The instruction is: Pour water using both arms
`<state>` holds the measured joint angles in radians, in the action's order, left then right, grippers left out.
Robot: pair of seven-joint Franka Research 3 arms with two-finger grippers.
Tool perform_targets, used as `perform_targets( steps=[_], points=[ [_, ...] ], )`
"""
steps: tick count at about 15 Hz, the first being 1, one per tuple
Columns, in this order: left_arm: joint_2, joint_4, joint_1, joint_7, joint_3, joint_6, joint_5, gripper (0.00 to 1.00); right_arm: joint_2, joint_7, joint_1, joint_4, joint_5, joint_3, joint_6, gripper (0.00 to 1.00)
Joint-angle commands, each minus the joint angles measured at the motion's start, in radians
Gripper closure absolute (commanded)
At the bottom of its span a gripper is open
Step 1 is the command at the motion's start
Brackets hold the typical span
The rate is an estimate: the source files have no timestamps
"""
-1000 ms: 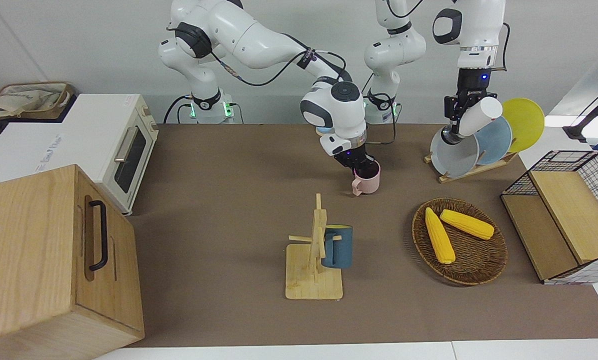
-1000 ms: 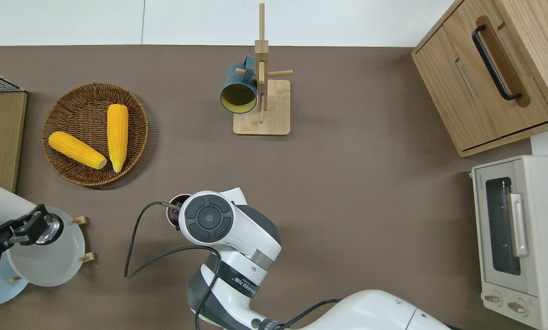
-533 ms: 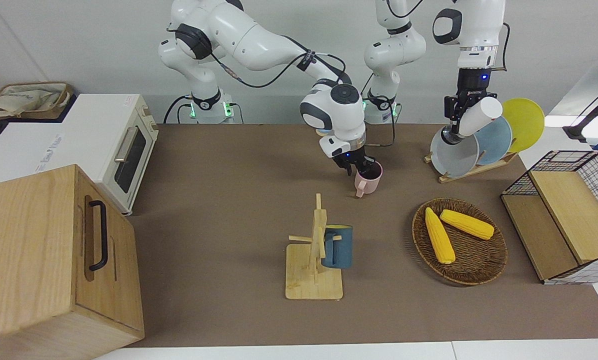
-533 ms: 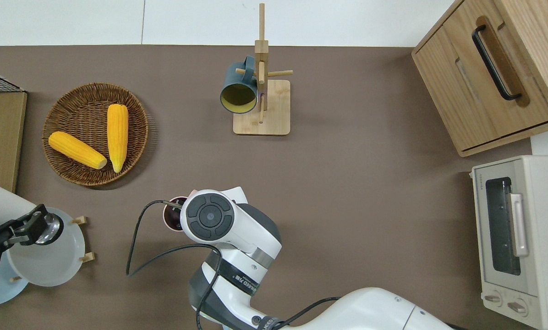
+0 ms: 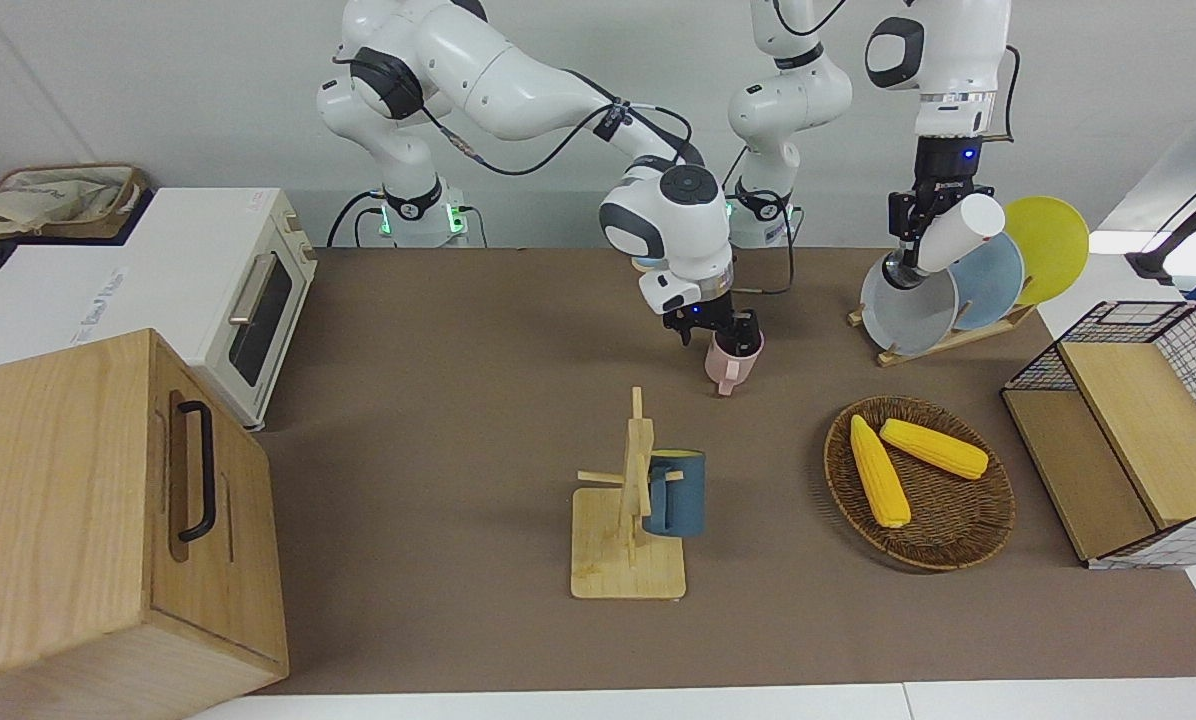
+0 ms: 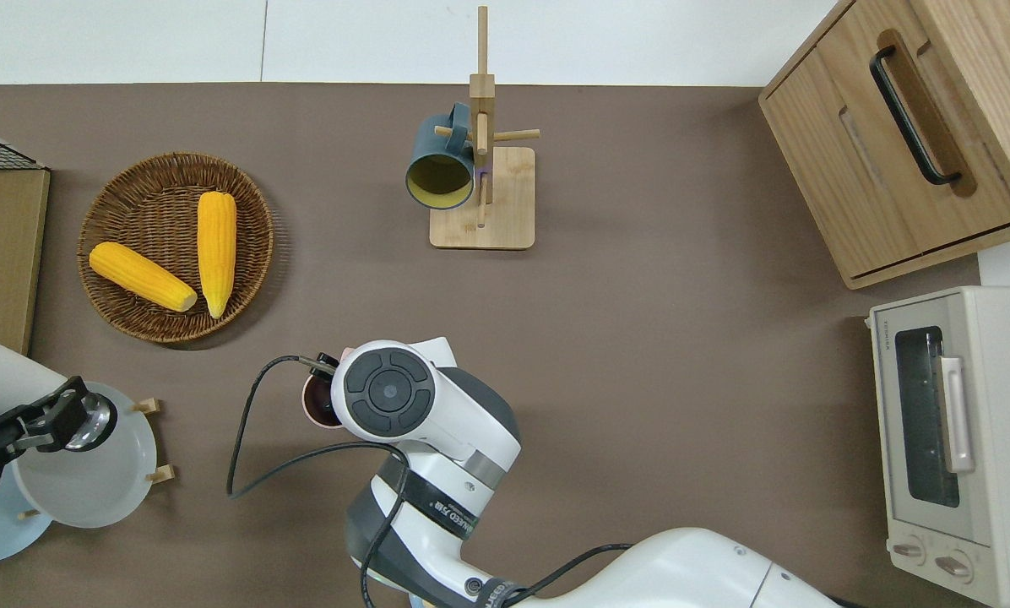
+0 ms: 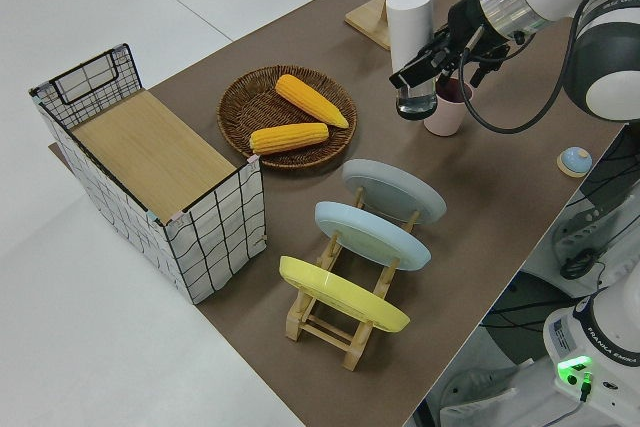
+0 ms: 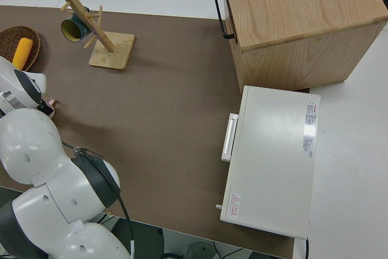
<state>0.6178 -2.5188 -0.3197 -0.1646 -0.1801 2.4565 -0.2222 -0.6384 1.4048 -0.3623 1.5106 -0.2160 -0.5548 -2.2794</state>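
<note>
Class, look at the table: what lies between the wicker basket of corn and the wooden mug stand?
Nothing: in the overhead view only bare brown table mat stretches between the round wicker basket and the wooden mug stand.

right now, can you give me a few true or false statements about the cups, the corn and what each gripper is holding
1. The right gripper is letting go of the small pink mug on the brown table. True.
2. The left gripper holds a dark blue mug. False: it grips a tall white cylindrical cup over the plate rack.
3. Two yellow corn cobs lie in the round wicker basket. True.
4. The dark blue mug stands on the table. False: it hangs on the wooden mug tree.
5. The wooden cabinet's drawer stands open. False: it is closed.
</note>
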Motion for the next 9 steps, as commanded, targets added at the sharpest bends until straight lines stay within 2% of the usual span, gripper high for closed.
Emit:
perform_targets(
  steps=[1,3,6,7,9],
  points=[
    [0.039,-0.008,0.010,0.020,0.004,-0.004,0.012,1.00,-0.018,0.023,-0.007,-0.062,-0.011,0.003,0.020,0.019],
    [0.039,-0.008,0.010,0.020,0.004,-0.010,0.012,1.00,-0.012,0.019,-0.006,-0.067,-0.017,0.003,0.040,0.019],
    [0.039,-0.008,0.010,0.020,0.004,-0.011,0.012,1.00,-0.003,-0.041,0.000,-0.134,-0.017,0.000,0.154,0.019],
    [0.039,-0.008,0.011,0.020,0.004,-0.013,0.012,1.00,0.000,-0.058,0.005,-0.147,-0.017,-0.002,0.173,0.019],
    [0.039,-0.008,0.011,0.020,-0.005,-0.025,0.012,1.00,0.026,-0.139,0.012,-0.147,-0.023,-0.004,0.198,0.019]
  ],
)
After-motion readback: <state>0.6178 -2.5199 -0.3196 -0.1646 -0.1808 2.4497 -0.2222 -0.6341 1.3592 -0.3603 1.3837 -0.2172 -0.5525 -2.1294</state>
